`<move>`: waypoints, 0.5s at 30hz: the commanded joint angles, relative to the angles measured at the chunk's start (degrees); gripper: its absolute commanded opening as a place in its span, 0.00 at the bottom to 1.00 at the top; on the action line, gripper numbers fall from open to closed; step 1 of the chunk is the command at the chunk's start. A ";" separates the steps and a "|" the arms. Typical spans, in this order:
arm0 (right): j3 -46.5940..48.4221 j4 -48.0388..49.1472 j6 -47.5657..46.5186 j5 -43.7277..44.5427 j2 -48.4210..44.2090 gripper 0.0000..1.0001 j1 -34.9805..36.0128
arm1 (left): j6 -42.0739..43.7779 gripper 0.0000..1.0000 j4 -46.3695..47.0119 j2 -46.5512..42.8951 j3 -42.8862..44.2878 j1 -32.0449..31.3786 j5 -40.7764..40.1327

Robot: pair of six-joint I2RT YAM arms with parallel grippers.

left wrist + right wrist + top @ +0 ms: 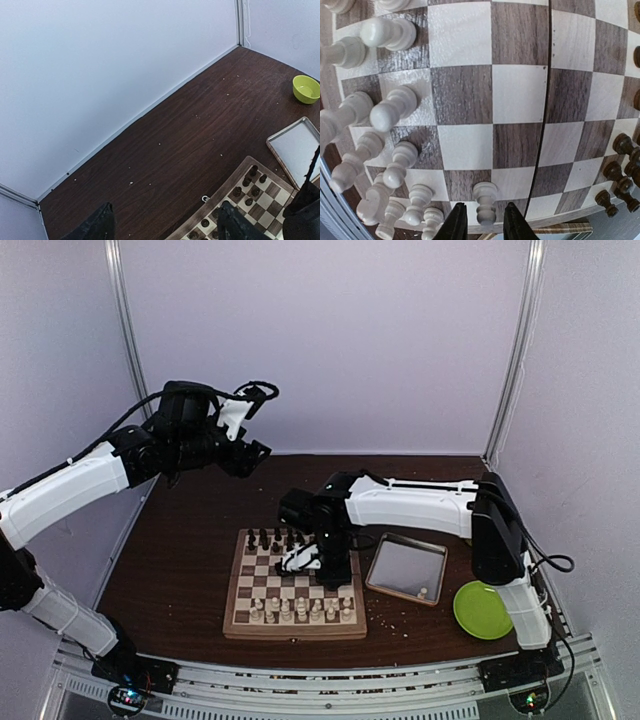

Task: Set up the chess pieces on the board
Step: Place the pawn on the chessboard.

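The board [238, 620] lies at the table's middle front. Cream-white chess pieces [300, 608] stand in its near rows, and dark pieces [275, 538] stand in its far rows. My right gripper [300, 560] hangs low over the board. In the right wrist view its fingers [481, 222] are open on either side of one white piece [485, 202] that stands near the board's edge, with a gap on both sides. More white pieces [390, 112] stand to the left. My left gripper [255, 455] is open and empty, high above the table's far left [165, 220].
A shiny metal tray [405, 568] lies right of the board with one small white piece [422, 592] in its near corner. A green plate [482, 610] sits at the front right. Pale crumbs are scattered on the dark table. White walls stand behind and at the sides.
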 commanded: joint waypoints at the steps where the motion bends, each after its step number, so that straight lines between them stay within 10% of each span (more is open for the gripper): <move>1: -1.19 -1.11 1.10 -0.03 -9.47 0.27 -0.89 | 0.56 0.72 2.23 -0.93 0.64 -0.22 0.82; 15: -39.75 20.06 3.46 -14.78 -47.63 0.28 -22.11 | 7.11 0.58 -11.66 11.78 9.42 -6.29 10.59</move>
